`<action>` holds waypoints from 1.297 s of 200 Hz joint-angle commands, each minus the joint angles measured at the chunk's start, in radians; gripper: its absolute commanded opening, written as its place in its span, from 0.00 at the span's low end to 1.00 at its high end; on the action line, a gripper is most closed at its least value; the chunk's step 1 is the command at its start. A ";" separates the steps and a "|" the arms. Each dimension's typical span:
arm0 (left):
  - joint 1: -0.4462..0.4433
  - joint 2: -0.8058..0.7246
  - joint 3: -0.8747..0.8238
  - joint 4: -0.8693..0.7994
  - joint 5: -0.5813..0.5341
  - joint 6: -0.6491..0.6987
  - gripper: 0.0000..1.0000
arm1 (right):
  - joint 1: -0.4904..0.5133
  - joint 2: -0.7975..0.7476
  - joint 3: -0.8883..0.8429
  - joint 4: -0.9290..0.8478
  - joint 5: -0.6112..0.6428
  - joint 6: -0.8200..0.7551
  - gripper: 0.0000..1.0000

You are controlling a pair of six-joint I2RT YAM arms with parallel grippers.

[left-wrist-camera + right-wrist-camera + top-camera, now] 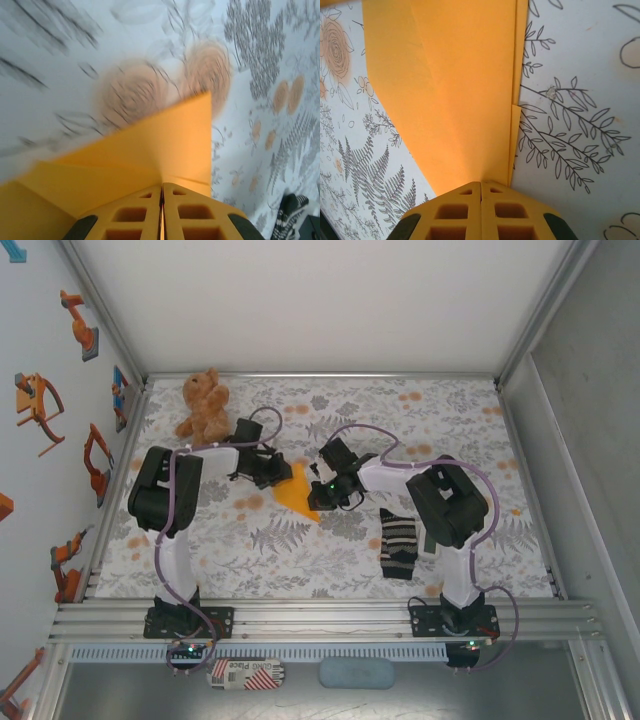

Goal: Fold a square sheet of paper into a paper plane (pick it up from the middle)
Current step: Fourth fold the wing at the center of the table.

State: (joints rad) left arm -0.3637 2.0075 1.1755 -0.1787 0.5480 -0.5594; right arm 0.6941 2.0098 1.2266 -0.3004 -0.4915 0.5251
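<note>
**Paper plane** (297,495): orange-yellow, part-folded into a wedge. In the top view it lies at the centre of the floral table (300,565), narrowing toward the lower right, with a claw at each side.

**Left gripper** (270,472): in the top view it sits at the wedge's upper-left edge, too small there to read the jaws. The left wrist view supplies this. The left gripper (161,192) is at bottom centre with its yellow jaws pressed together and clamped on the paper plane (165,145). The paper rises from the seam to a sharp corner at upper right, with a short crease just above the tips.

**Right gripper** (328,492): in the top view it sits at the wedge's lower-right end. In the right wrist view the right gripper (481,189) has its jaws fully together, pinching the narrow end of the paper plane (465,90). The paper widens toward the top of the frame, and layered edges show along its right side.

**Teddy bear** (205,405): brown, upper left of the table, well apart from the paper.

**Sock** (398,545): black-and-white striped, lower right of the table. It also appears in the lower-right corner of the left wrist view (290,215).
</note>
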 commanded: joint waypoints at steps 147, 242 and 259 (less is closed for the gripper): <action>0.065 -0.156 0.076 -0.078 -0.163 0.065 0.16 | 0.005 -0.080 -0.064 0.092 0.080 0.142 0.00; 0.019 -0.426 -0.288 0.196 -0.125 -0.265 0.54 | -0.046 -0.109 -0.106 0.446 0.068 0.234 0.27; 0.010 -0.426 -0.323 0.221 -0.112 -0.292 0.55 | -0.047 -0.072 -0.057 0.385 0.059 0.182 0.29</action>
State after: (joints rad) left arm -0.3405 1.5993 0.8932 -0.0364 0.3920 -0.7601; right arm 0.6525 1.8835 1.1229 0.1032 -0.4095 0.7444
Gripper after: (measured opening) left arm 0.541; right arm 0.281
